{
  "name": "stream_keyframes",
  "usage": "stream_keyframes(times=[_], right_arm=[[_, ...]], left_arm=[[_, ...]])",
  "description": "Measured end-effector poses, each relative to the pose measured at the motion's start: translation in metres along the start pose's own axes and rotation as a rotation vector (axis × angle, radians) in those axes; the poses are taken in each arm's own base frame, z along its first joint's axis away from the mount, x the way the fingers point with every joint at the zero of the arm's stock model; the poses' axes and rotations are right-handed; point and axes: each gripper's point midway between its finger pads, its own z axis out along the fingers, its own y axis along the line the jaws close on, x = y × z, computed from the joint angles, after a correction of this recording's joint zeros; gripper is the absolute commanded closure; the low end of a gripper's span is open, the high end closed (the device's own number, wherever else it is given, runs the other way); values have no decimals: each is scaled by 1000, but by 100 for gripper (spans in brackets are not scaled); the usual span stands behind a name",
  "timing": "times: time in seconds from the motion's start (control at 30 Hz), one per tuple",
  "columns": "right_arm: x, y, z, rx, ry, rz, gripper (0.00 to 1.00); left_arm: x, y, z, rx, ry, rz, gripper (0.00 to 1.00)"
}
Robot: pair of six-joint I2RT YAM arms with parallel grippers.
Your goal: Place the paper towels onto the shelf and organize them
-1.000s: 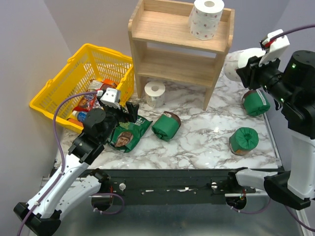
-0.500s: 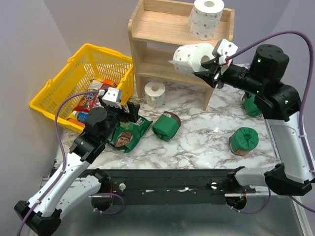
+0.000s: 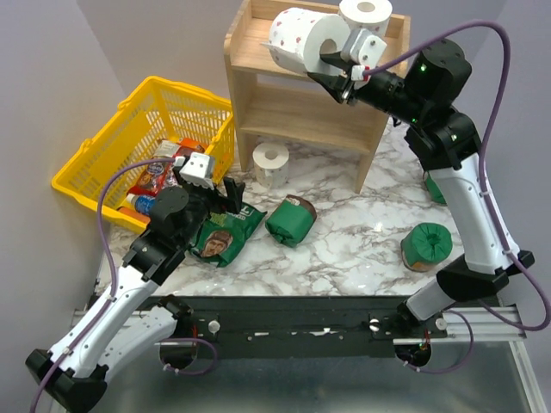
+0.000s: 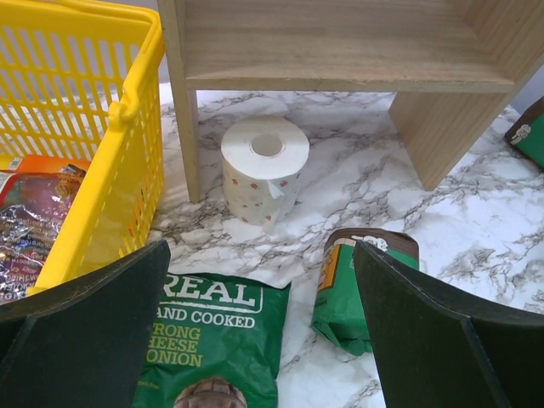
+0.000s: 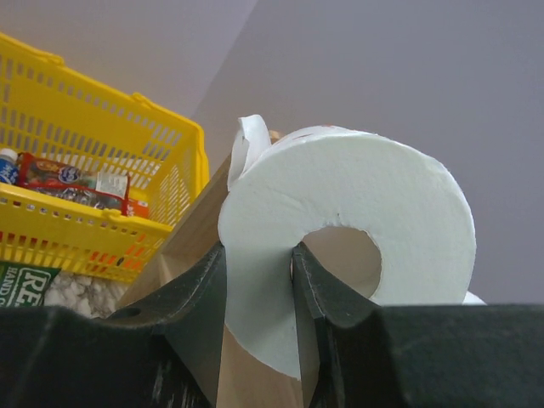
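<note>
The wooden shelf point(image 3: 284, 95) stands at the back of the marble table. One paper towel roll point(image 3: 365, 15) stands upright on its top tier at the right. My right gripper point(image 3: 331, 67) is shut on a second roll point(image 3: 297, 39), one finger in its core, and holds it tilted above the top tier; in the right wrist view that roll point(image 5: 357, 204) fills the middle. A third roll point(image 3: 271, 163) stands on the table in front of the shelf's left leg, also in the left wrist view point(image 4: 263, 178). My left gripper point(image 4: 259, 331) is open and empty above a chip bag.
A yellow basket point(image 3: 142, 151) of snacks stands left of the shelf. A green chip bag point(image 3: 225, 232) and a green wrapped package point(image 3: 291, 220) lie mid-table. Another green package point(image 3: 427, 245) lies at the right, one more point(image 3: 435, 185) behind the right arm.
My right gripper has carried its roll from the right side of the shelf leftward and slightly up, to above the top tier. The left arm has not moved.
</note>
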Motion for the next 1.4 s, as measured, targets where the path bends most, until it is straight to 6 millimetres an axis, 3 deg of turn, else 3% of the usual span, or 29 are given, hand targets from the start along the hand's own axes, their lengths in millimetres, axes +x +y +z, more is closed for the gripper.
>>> stream_keyframes(times=[0.27, 0.6, 0.83, 0.97, 1.07, 1.23, 1.4], right_arm=[[29, -8, 36, 12, 38, -46, 57], [61, -14, 67, 31, 70, -109, 52], [58, -28, 88, 83, 18, -165, 48], [62, -37, 97, 125, 5, -191, 34], [64, -44, 106, 162, -9, -197, 30], [59, -55, 107, 215, -28, -175, 31], [52, -61, 95, 265, -28, -129, 36]], left_arm=[[4, -2, 2, 9, 17, 5, 1], [6, -5, 3, 25, 25, 6, 1], [7, -6, 3, 31, 26, 6, 1], [7, -6, 3, 32, 26, 6, 1], [7, -6, 3, 33, 27, 6, 1], [8, -7, 4, 39, 30, 6, 1], [8, -7, 4, 41, 31, 6, 1]])
